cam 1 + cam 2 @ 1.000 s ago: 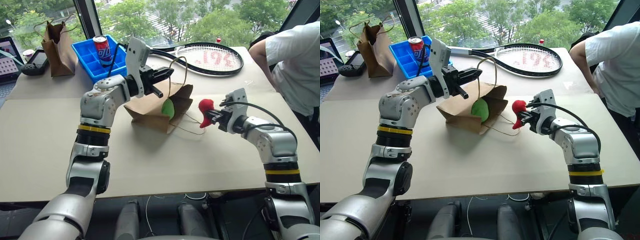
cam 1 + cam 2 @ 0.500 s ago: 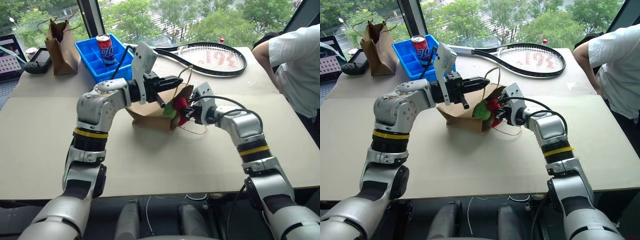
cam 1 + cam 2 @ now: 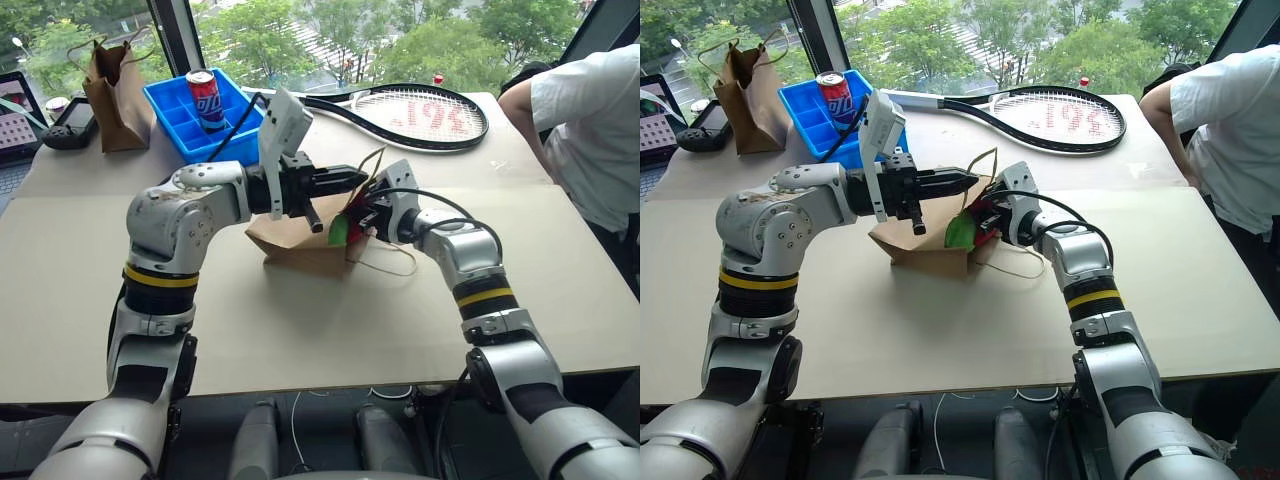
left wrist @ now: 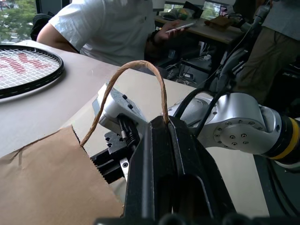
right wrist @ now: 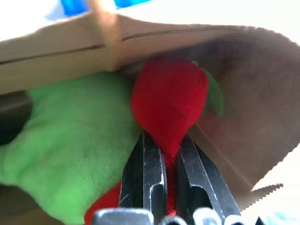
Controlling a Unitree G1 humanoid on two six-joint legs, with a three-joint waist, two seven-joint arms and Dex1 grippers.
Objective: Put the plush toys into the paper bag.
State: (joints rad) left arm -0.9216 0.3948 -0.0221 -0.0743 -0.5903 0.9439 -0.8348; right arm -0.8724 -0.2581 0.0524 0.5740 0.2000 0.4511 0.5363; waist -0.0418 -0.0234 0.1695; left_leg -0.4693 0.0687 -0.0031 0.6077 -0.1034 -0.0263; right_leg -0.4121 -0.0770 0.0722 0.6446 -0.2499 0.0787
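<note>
Your right end effector (image 5: pixel 163 161) pinches the red chili toy (image 5: pixel 168 105) inside the paper bag (image 3: pixel 300 232) mouth, beside the green toy (image 5: pixel 70 140). Your left end effector (image 4: pixel 165 129), pressed together, lifts the twine handle (image 4: pixel 140 65).

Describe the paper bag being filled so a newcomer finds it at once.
On the tan table, it is the wide paper bag lying mid-table, mouth holding a green toy and red toy. The other bag stands upright, narrower and darker.

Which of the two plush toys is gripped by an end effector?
The red plush toy: the right end effector pinches it inside the paper bag; the green plush toy lies loose beside it.
</note>
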